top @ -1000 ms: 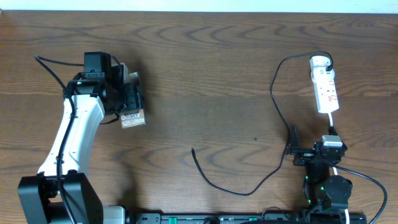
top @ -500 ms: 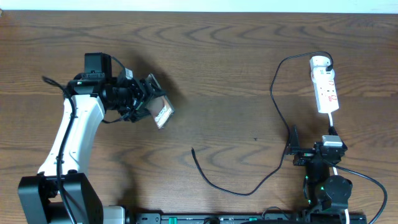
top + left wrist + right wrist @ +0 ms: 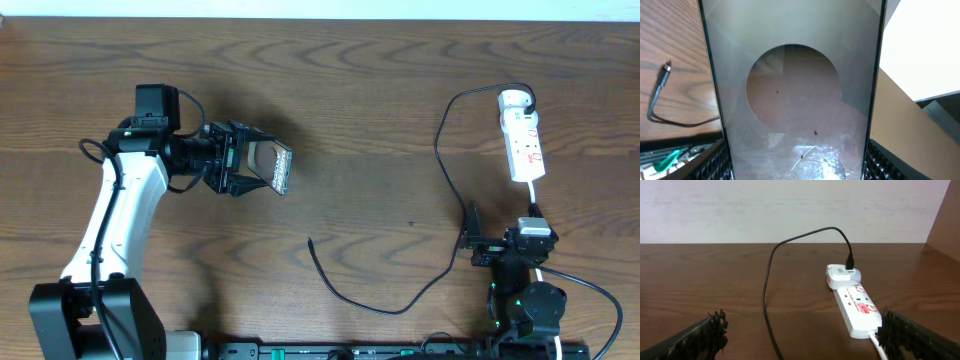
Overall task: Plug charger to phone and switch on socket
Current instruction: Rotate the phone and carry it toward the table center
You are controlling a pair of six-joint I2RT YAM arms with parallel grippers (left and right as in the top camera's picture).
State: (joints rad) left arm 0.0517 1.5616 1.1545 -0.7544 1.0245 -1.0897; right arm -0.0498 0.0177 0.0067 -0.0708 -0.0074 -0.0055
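My left gripper (image 3: 243,165) is shut on the phone (image 3: 270,166), a flat dark slab held above the table at the left and tilted. In the left wrist view the phone (image 3: 792,95) fills the frame between my fingers, showing a brownish oval. The charger (image 3: 440,190) is a long thin black cable running from a white plug on the socket (image 3: 522,138) down to a free tip (image 3: 311,243) at the table's front middle. The tip also shows in the left wrist view (image 3: 666,70). My right gripper (image 3: 800,335) is open and empty, before the socket (image 3: 855,302).
The socket's white cord (image 3: 534,196) runs toward the right arm's base (image 3: 525,290). The left arm (image 3: 115,215) stretches from the front left corner. The table's far edge (image 3: 320,20) meets a white wall.
My left gripper has swung to the right with the phone and rotated it, so the lettered face is now tilted. The right arm has not moved.
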